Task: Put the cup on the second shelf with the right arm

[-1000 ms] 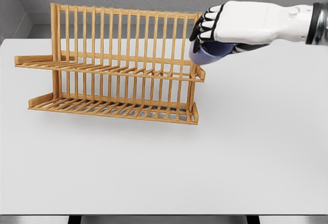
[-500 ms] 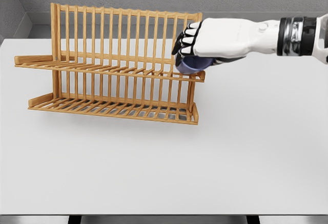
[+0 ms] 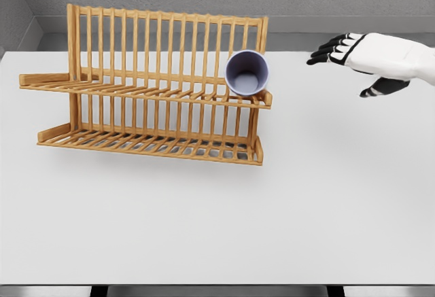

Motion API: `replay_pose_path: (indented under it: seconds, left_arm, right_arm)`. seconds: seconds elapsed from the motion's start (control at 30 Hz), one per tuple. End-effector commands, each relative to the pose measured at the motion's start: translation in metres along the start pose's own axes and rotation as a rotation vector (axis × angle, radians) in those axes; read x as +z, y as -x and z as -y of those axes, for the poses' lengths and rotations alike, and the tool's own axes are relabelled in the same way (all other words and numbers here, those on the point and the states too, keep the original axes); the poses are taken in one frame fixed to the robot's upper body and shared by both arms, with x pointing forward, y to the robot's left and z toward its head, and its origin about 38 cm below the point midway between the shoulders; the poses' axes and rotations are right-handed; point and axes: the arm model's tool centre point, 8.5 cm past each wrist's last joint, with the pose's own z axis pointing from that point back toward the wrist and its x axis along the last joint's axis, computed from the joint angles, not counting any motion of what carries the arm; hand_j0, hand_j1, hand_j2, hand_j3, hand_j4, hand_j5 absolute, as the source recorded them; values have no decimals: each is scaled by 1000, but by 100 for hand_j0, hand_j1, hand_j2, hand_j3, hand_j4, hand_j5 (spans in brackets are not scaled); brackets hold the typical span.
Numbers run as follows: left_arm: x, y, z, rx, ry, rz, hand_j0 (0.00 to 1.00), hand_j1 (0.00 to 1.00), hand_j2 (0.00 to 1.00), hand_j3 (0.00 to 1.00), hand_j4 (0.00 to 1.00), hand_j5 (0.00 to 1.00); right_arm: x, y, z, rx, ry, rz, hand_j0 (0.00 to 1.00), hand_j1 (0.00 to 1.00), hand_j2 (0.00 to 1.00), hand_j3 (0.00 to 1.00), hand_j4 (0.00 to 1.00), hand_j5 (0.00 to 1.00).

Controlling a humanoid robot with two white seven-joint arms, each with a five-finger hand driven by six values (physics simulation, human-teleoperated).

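A blue-grey cup [image 3: 247,73] stands upright on the upper shelf of the wooden dish rack [image 3: 146,93], at the shelf's right end, its open mouth facing up. My right hand [image 3: 353,62] hovers to the right of the rack, well apart from the cup. Its fingers [image 3: 331,49] are spread and hold nothing. The left arm does not show.
The rack stands on a white table [image 3: 217,208], left of centre, with a lower shelf [image 3: 149,144] under the upper one. A grey wall runs behind the table's far edge.
My right hand let go of the cup on the upper shelf and drew back to the right. The cup now stands upright with its mouth up.
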Motion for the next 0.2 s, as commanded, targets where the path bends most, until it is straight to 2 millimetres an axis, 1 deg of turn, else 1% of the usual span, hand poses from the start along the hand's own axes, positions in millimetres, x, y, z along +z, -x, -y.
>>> replay_pose_path:
  seconds: [0.0, 0.03, 0.07, 0.13, 0.17]
  left_arm:
    - [0, 0, 0, 0, 0, 0, 100, 100, 100, 100, 100, 100]
    - [0, 0, 0, 0, 0, 0, 100, 100, 100, 100, 100, 100]
    - [0, 0, 0, 0, 0, 0, 100, 100, 100, 100, 100, 100]
    - [0, 0, 0, 0, 0, 0, 100, 100, 100, 100, 100, 100]
    - [0, 0, 0, 0, 0, 0, 100, 100, 100, 100, 100, 100]
  right_arm:
    - [22, 23, 2, -17, 23, -68, 100, 100, 100, 100, 100, 100]
    - [10, 13, -17, -46, 11, -28, 100, 100, 100, 100, 100, 100]
    - [2, 8, -33, -77, 2, -1, 100, 100, 100, 100, 100, 100]
    - [-2, 5, -49, -110, -14, 4, 100, 100, 100, 100, 100, 100]
    - [-4, 4, -48, -111, -8, 10, 100, 100, 100, 100, 100, 100]
